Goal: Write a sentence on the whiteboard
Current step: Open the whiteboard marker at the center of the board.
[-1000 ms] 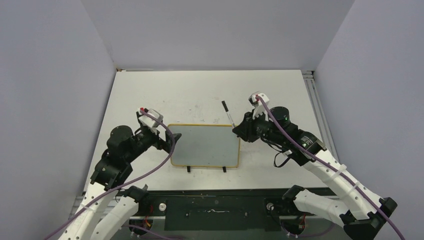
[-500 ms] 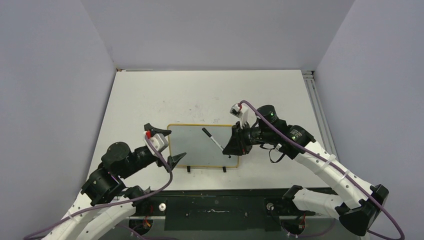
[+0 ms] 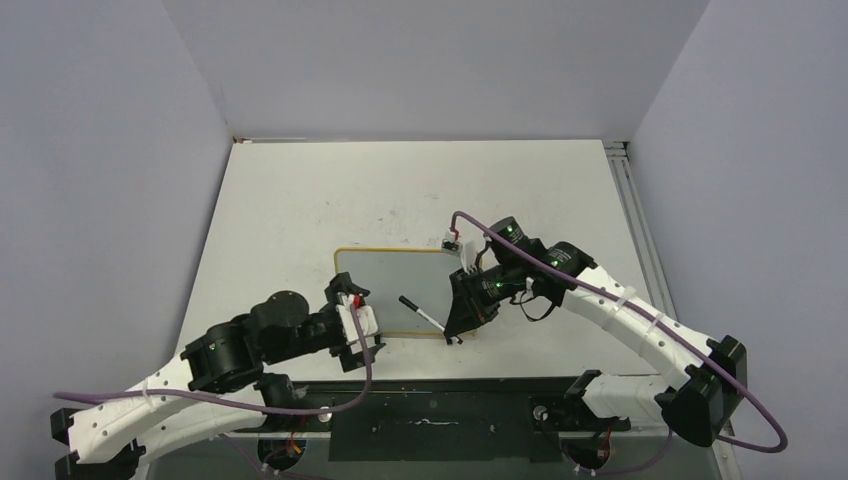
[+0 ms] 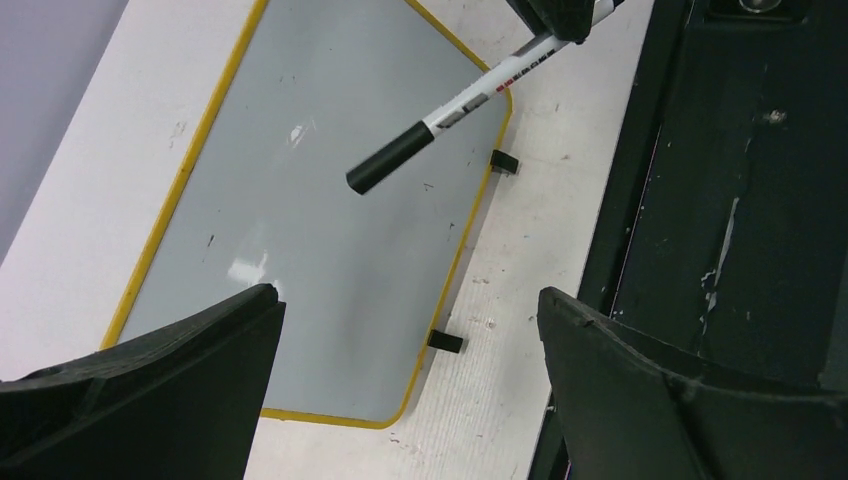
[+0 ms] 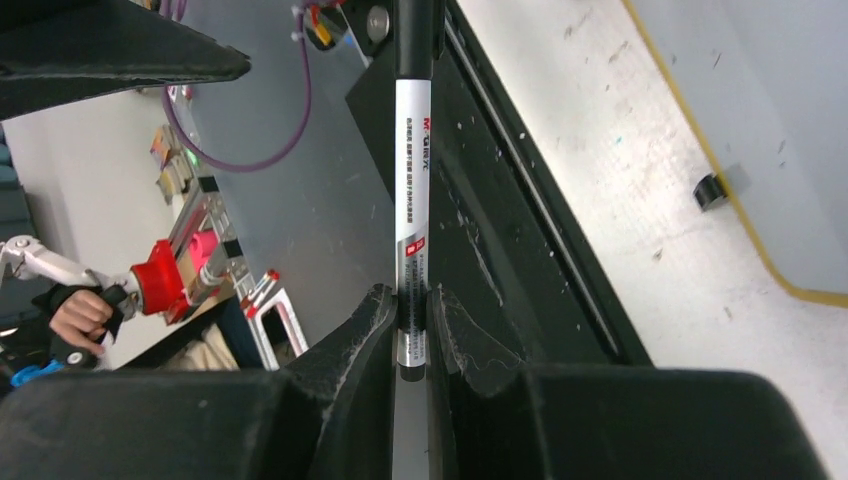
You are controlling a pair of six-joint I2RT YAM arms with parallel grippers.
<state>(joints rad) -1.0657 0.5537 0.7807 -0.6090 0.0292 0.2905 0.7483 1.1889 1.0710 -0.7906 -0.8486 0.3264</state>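
Marker held capped, and nothing written on the whiteboard yet.

My right tool (image 5: 413,300) pinches the marker (image 4: 470,90) near its tail, with the black cap (image 4: 385,170) pointing toward my left tool (image 4: 407,298), whose fingers are spread wide with nothing gripped. The whiteboard (image 4: 300,230) lies flat on the surface (image 3: 300,200), beneath the marker, with the left tool above its near edge. Its grey face looks blank apart from faint specks, though glare hides a little. I judge the step in hand is uncapping. Next, the left tool must bring its fingers around the cap, close, and pull straight along the barrel while the right grips firmly.
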